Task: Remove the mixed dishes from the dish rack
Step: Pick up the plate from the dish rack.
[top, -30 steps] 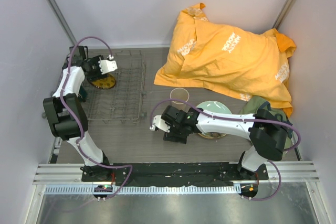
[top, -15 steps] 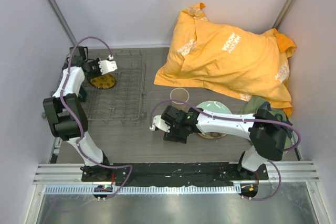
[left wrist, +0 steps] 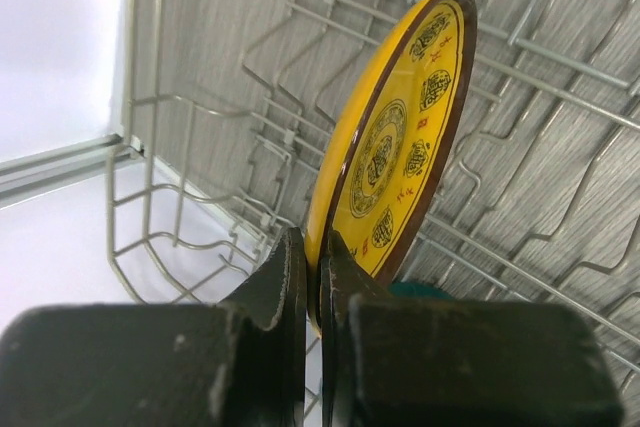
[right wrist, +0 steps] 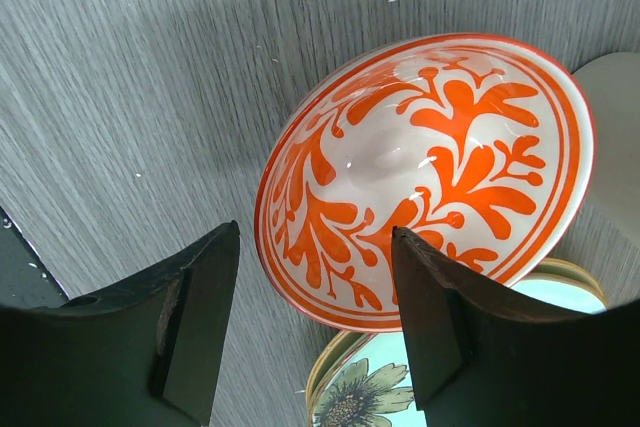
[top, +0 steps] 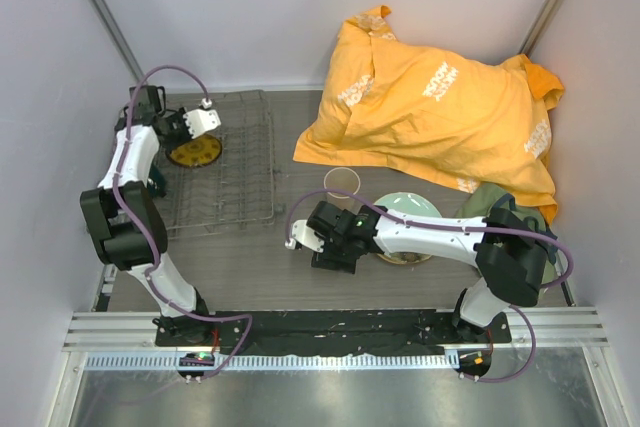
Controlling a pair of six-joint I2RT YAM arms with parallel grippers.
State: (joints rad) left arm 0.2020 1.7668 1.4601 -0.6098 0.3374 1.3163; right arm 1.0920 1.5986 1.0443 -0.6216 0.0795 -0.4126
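Grey wood-grain table carries the dish rack on our left side, and our left gripper is clamped tight on the near rim of the small yellow-and-dark patterned plate. That plate stands on edge among the prongs and runs straight out ahead of the jaws, its face in line with their gap. We judge the lift must follow the plate's own plane to clear the wires. The rack holds this plate; whether anything else sits in it we cannot tell. Our right gripper grips nothing, its jaws wide, with the small white-and-red bowl on the table just ahead of them.
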